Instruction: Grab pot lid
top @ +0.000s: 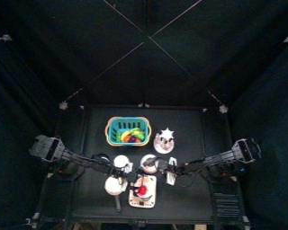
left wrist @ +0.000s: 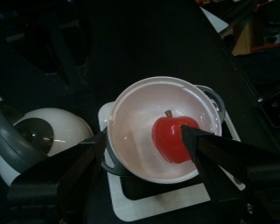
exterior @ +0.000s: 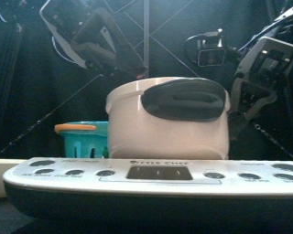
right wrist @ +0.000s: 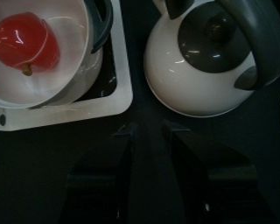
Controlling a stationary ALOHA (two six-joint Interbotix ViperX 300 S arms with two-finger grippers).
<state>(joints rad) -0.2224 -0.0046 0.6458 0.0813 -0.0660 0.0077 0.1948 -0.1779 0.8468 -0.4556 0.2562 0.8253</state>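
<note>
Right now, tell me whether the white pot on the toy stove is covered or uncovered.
Uncovered. The white pot stands open, with a red apple visible inside it, and the white kettle with a dark grey handle stands on the table beside the stove.

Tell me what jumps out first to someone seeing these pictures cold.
The red apple sitting inside the open white pot on the toy stove catches the eye first. Beside the stove stands the white kettle with its dark grey handle, not yet held. Farther back on the table stands a teal basket holding coloured things.
</note>
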